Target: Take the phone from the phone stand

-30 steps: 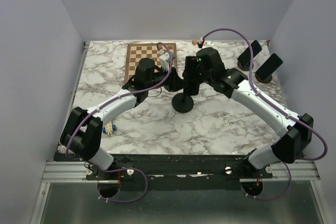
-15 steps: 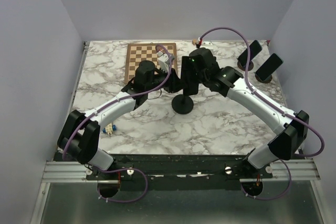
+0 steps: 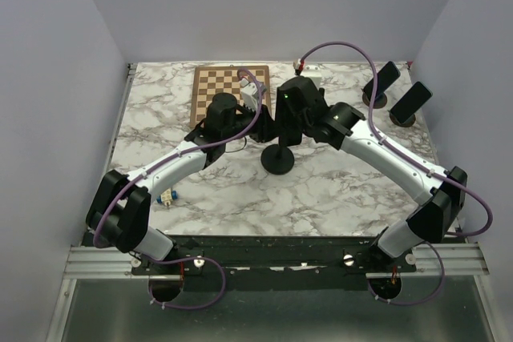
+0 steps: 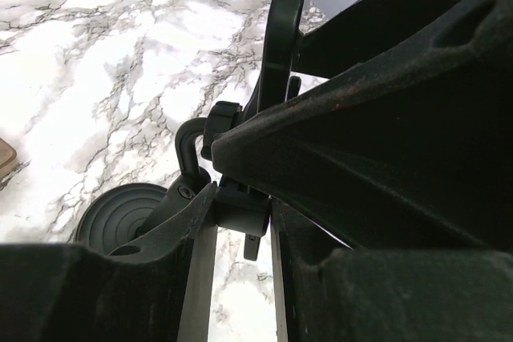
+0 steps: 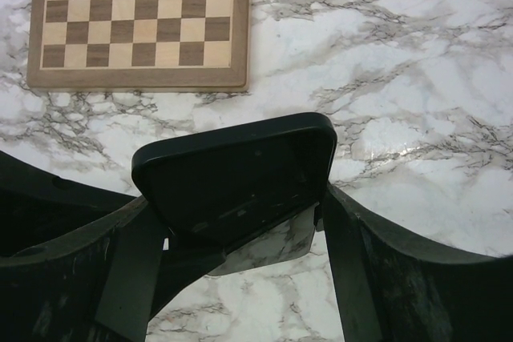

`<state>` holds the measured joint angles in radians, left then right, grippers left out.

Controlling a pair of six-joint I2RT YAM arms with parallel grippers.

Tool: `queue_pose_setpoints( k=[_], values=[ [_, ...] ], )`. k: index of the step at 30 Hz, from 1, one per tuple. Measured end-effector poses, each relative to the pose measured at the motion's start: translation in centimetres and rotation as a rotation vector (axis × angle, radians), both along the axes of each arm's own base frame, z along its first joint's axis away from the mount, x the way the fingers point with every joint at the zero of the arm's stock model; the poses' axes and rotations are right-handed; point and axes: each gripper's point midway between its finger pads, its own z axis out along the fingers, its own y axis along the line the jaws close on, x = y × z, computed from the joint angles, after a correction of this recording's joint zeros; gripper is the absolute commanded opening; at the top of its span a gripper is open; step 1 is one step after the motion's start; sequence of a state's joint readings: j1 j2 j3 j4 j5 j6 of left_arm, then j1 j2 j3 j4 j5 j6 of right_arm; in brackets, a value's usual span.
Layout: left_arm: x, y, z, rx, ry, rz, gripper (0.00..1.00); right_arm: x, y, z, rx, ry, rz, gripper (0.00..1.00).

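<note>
The black phone (image 5: 240, 170) stands tilted between the fingers of my right gripper (image 5: 238, 198), which is shut on it, one pad on each side edge. In the left wrist view the phone's thin edge (image 4: 280, 38) rises above the stand's joint. The black phone stand has a round base (image 3: 278, 160) on the marble table, also seen low in the left wrist view (image 4: 120, 218). My left gripper (image 4: 240, 207) is shut on the stand's joint block just under the phone. In the top view both grippers meet above the base, left gripper (image 3: 260, 127) and right gripper (image 3: 292, 114).
A wooden chessboard (image 3: 228, 90) lies at the back, just behind the left arm, also in the right wrist view (image 5: 140, 22). Two more dark phones on stands (image 3: 381, 82) (image 3: 411, 100) sit at the back right. A small coloured object (image 3: 167, 196) lies near the left arm.
My right gripper has shifted a little left and settled over the stand's top. The left arm and the stand's base have stayed where they were.
</note>
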<state>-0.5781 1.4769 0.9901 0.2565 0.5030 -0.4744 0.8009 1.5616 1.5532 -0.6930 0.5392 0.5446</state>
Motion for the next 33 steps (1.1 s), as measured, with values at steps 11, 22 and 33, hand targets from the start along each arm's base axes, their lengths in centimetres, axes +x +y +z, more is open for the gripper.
queue_pose_setpoints(
  k=[11, 22, 33],
  values=[
    [0.1, 0.1, 0.1, -0.005, 0.011, 0.016, 0.00, 0.4, -0.1, -0.1, 0.011, -0.061, -0.038, 0.01],
    [-0.4, -0.3, 0.2, -0.017, 0.017, -0.014, 0.00, 0.3, -0.4, 0.0, 0.009, -0.139, 0.005, 0.01],
    [-1.0, -0.6, 0.5, -0.032, 0.011, -0.057, 0.00, 0.3, -1.0, 0.1, 0.075, -0.163, 0.100, 0.01]
  ],
)
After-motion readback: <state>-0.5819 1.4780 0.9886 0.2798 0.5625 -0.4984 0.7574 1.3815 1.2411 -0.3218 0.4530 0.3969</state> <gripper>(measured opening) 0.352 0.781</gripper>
